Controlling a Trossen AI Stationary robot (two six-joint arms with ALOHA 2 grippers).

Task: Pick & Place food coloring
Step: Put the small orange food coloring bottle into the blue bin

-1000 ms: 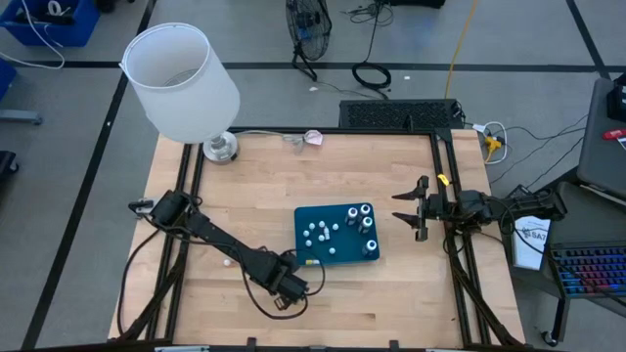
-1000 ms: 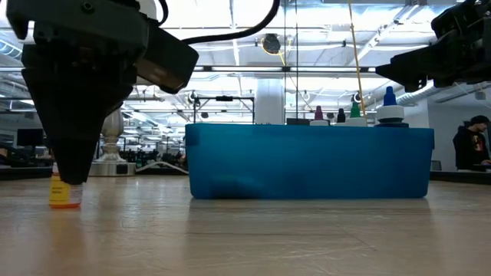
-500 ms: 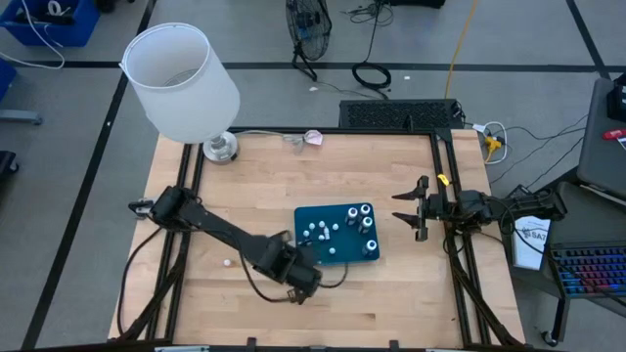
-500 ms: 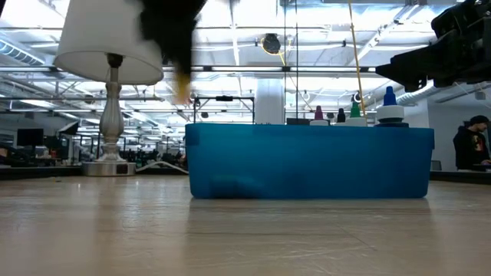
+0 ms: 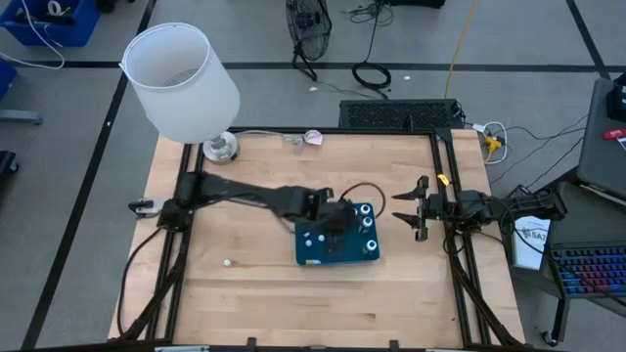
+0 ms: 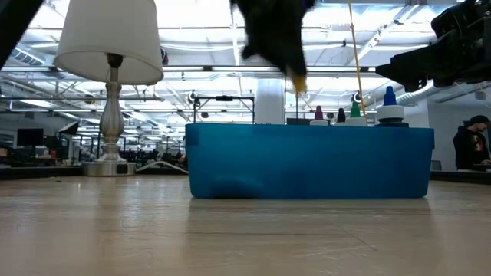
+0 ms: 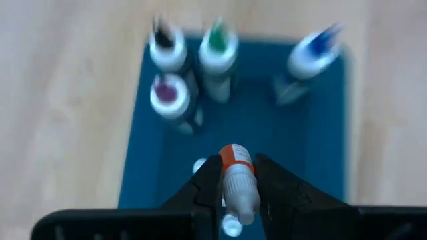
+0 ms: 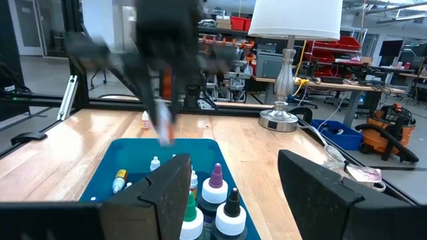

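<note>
A blue tray (image 5: 305, 256) sits mid-table and holds several small dropper bottles (image 7: 217, 47) standing upright at its right end. My left gripper (image 5: 337, 220) hangs over the tray, shut on one small food coloring bottle (image 7: 235, 177) with a white part and an orange band. In the low view this gripper is a blur (image 6: 276, 38) above the tray wall (image 6: 307, 161). My right gripper (image 5: 406, 207) waits open and level at the table's right edge, holding nothing. One whitish piece (image 5: 227, 262) lies on the wood, left of the tray. My left gripper pinches the bottle's white part (image 7: 241, 197) between its two fingers (image 7: 208, 183). The orange-banded end (image 7: 233, 155) sticks out past the fingertips. The fingers slant down from the table's left. The bottle is lifted clear, its lower end (image 6: 298, 80) hanging above the tray.
A white-shaded lamp (image 5: 181, 73) stands at the far left corner on a metal base (image 5: 220, 149). A small bottle (image 8: 145, 120) stands on the wood beyond the tray in the right wrist view. A person (image 6: 469, 146) sits in the room behind.
My left gripper has lifted the small bottle off the wood near the tray's near left corner. It has carried the bottle up and toward the far right until it hangs over the tray, turning as it went. It has stayed shut on the bottle.
</note>
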